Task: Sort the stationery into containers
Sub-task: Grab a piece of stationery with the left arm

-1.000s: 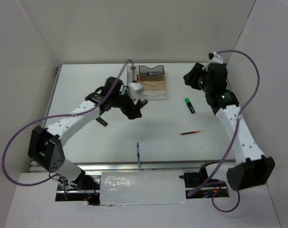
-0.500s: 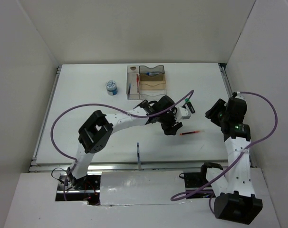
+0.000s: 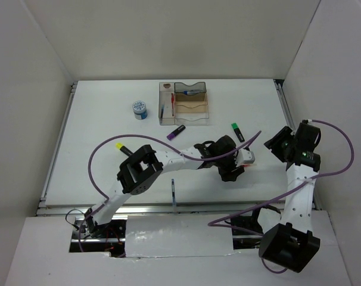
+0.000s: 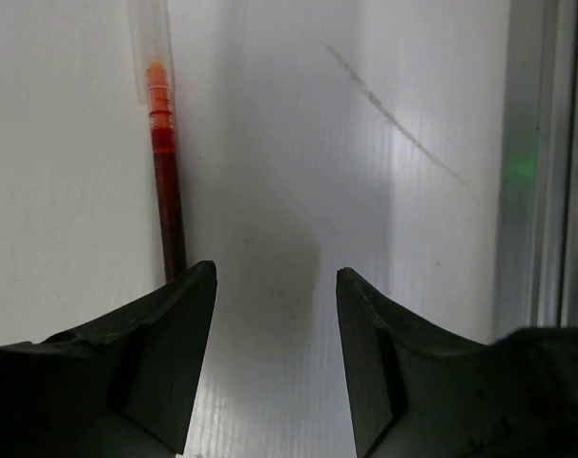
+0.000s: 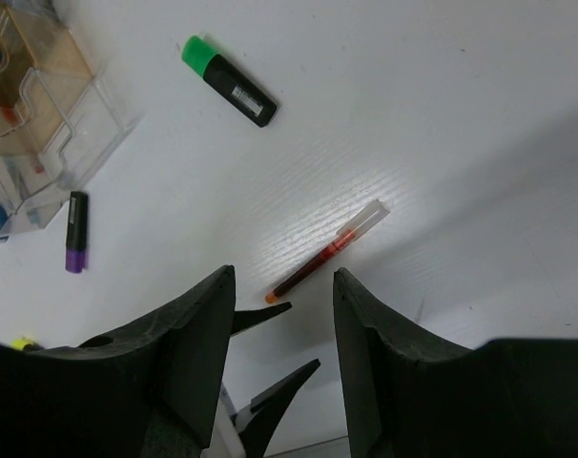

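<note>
1. Lying flat on the worktop, the red pen sits toward the right side, well apart from the smoky-brown organiser at the far edge.
2. Seen from the left wrist, its long axis runs straight away from the camera. Its near end passes just outside one of the fingers, not through the gap.
3. The left gripper hovers low over this spot, released, with only bare worktop between its jaws.
4. The right gripper hangs higher and off to the side, also parted and empty.
5. The left arm is clearly nearer. Its jaws already close across the pen's axis, so the pick probably needs only a small sideways shift.
6. A green highlighter and a purple highlighter lie loose nearer the organiser.
</note>
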You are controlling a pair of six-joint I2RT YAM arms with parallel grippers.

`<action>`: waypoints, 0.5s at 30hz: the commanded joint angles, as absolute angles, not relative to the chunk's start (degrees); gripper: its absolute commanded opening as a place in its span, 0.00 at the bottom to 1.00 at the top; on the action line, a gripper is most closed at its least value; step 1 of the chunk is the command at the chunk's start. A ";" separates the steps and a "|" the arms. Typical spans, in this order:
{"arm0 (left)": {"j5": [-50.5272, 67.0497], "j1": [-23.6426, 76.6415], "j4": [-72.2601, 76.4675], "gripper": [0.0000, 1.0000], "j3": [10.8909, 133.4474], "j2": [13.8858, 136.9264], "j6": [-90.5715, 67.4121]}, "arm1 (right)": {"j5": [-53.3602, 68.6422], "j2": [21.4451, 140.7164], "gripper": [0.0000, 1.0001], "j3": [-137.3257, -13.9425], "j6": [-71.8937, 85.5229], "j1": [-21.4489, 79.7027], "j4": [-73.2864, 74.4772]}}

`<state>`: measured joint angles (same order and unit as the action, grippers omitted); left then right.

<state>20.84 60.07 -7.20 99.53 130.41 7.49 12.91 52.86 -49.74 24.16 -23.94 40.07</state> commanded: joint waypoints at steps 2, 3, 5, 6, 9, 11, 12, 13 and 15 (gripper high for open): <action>18.99 58.98 -3.96 0.65 102.83 133.32 6.15 | 15.21 52.03 0.52 -52.73 22.77 -24.96 41.57; 18.98 58.71 -4.13 0.65 103.62 133.77 6.07 | 15.29 52.03 0.52 -52.65 22.68 -24.96 41.57; 18.90 58.62 -4.48 0.65 104.32 134.47 5.80 | 15.38 51.77 0.52 -52.56 22.50 -25.22 41.40; 18.98 58.45 -4.40 0.64 104.33 134.56 5.89 | 15.38 51.77 0.52 -52.56 22.41 -25.22 41.40; 19.68 58.45 -3.96 0.63 103.54 133.69 6.68 | 15.47 51.94 0.52 -52.38 22.24 -25.22 41.22; 20.48 58.36 -3.96 0.63 102.66 132.46 7.56 | 15.47 52.21 0.52 -52.12 22.24 -25.22 41.04; 20.74 58.45 -3.78 0.62 102.22 131.93 7.82 | 15.64 52.38 0.52 -51.86 22.24 -25.22 40.87; 21.00 58.53 -3.61 0.62 101.78 130.71 8.43 | 15.73 52.64 0.52 -51.77 22.32 -25.22 40.78; 21.53 58.54 -3.43 0.61 100.46 129.30 8.88 | 15.82 52.82 0.52 -51.59 22.32 -25.31 40.69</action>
